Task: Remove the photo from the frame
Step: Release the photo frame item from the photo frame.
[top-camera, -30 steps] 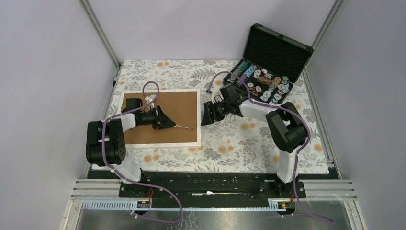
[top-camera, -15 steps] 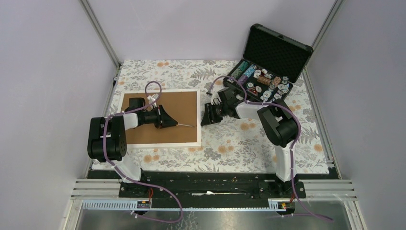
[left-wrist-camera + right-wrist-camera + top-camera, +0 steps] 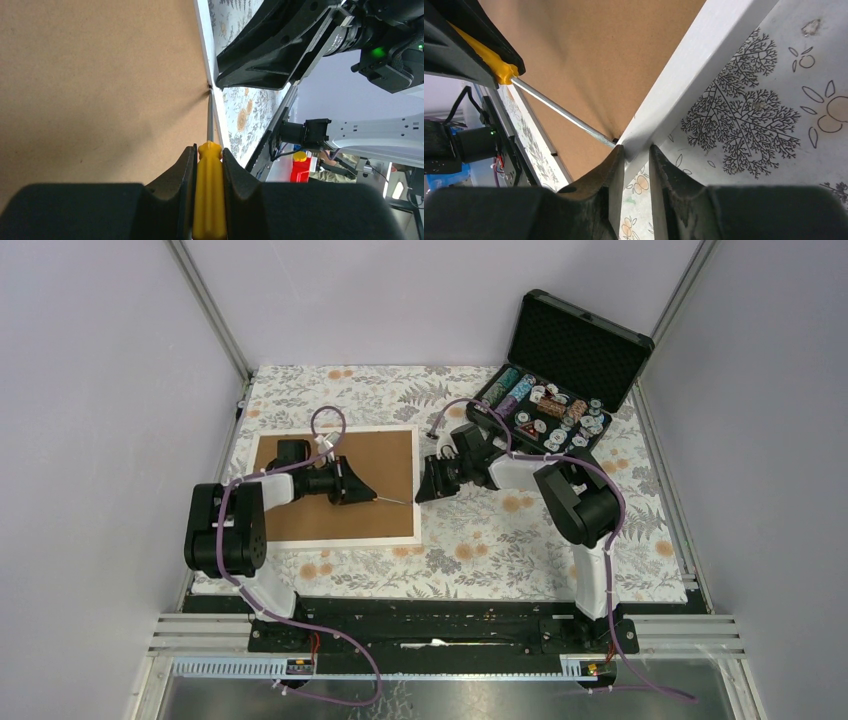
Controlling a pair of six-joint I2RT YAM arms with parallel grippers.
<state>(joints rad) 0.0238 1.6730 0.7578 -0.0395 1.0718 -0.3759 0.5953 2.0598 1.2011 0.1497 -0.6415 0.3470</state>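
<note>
- Toward the table's (image 3: pixel 480 540) left edge, the frame (image 3: pixel 385 455) lies back up, showing brown board; the photo is hidden.
- Left gripper (image 3: pixel 209 150) clenches a yellow-handled screwdriver (image 3: pixel 210 195), its tip touching the frame's rim that faces the table's right edge.
- Right gripper (image 3: pixel 636 160) pinches that white rim, just beside the tip.

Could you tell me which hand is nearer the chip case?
Right: the right hand is at the frame's edge nearest the case; the left hand is farther, over the frame.
</note>
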